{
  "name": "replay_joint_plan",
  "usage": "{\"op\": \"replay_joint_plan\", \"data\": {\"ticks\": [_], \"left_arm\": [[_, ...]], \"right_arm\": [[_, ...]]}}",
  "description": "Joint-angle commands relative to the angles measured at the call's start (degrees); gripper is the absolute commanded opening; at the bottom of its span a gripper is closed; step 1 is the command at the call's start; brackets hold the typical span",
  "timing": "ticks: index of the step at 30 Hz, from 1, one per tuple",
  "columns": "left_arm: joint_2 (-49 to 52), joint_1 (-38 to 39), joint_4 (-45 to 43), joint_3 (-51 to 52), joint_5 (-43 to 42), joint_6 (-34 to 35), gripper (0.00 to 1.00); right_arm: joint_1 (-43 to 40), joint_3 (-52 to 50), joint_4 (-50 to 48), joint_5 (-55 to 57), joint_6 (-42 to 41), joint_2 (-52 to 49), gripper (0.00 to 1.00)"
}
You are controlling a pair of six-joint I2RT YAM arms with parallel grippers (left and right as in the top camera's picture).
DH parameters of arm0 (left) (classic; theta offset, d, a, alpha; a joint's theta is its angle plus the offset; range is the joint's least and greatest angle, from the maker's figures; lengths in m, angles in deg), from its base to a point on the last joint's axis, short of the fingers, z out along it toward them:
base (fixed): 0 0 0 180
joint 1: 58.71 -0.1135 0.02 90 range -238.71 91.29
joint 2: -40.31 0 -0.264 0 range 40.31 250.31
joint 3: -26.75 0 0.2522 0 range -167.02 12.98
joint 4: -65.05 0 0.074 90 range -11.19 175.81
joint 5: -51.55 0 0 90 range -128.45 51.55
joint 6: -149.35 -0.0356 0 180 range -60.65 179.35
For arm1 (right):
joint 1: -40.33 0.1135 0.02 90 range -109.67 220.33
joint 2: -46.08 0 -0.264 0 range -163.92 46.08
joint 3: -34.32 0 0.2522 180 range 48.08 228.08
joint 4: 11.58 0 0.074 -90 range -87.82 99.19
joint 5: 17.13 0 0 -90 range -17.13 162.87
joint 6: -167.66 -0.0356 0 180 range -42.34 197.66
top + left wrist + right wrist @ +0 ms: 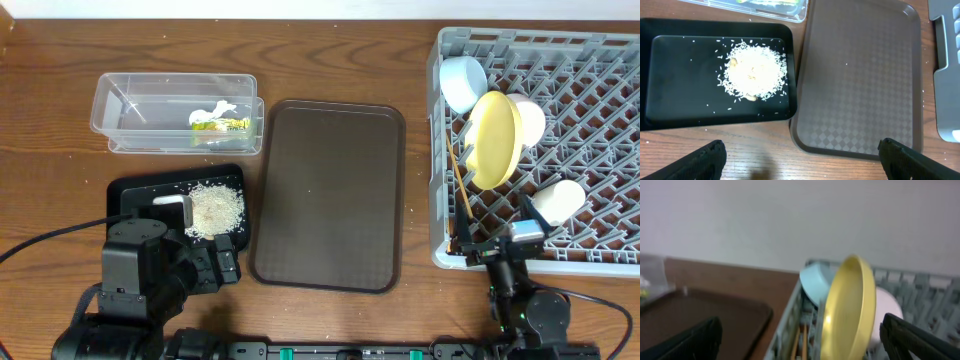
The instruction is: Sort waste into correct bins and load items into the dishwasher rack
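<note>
Basically this looked finished. The rack (437, 150) on the right held every dish:
- plate (494, 138) standing on edge
- blue bowl (463, 82) behind it in the far-left corner
- white bowl (528, 118) tucked just right of the plate
- cup (557, 200) on its side nearer the front
- chopsticks (459, 185) slanted along the left wall

Waste was sorted too. The wrapper (220, 125) and white scrap (212, 109) lay inside the clear tub (120, 105) at far left. The rice (214, 208) was piled in the black tray (130, 190) just in front of the tub. A few grains were scattered over the tray floor, a few stray white specks visible on the table. My read: nothing left to move, only parking the arms.

Left gripper (802, 160) was spread wide and empty, over the near table edge by the seam between the black tray and the brown tray (325, 195). Right gripper (800, 345) was also spread and empty, low at the rack's near-left corner and facing the plate.

On room, the brown tray was bare and filled the middle between bins and rack. Its left rim ran right against the black tray, and I couldn't tell if they touched. The tub corner sat just beside its far-left corner. The rack's raised wall and the leaning chopsticks were the things for the right arm to clear, so I'd lift before swinging. The left arm had open table along the near edge
</note>
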Motion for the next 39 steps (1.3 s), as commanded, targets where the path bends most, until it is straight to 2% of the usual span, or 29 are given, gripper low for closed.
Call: {"op": "replay_joint_plan", "data": {"ticks": [1,3,39], "left_arm": [[-0.04,0.22,-0.02,0.11,0.87,-0.72,1.00],[-0.04,0.22,-0.02,0.11,0.87,-0.72,1.00],[-0.46,0.20,0.02,0.11,0.96,-0.76,1.00]], "right_arm": [[-1.53,-0.13,3.82,0.50,0.90,0.72,0.99],[-1.55,-0.09,7.43,0.55,0.94,0.70,0.99],[-1.53,-0.13,7.21,0.55,0.94,0.52,0.99]]}}
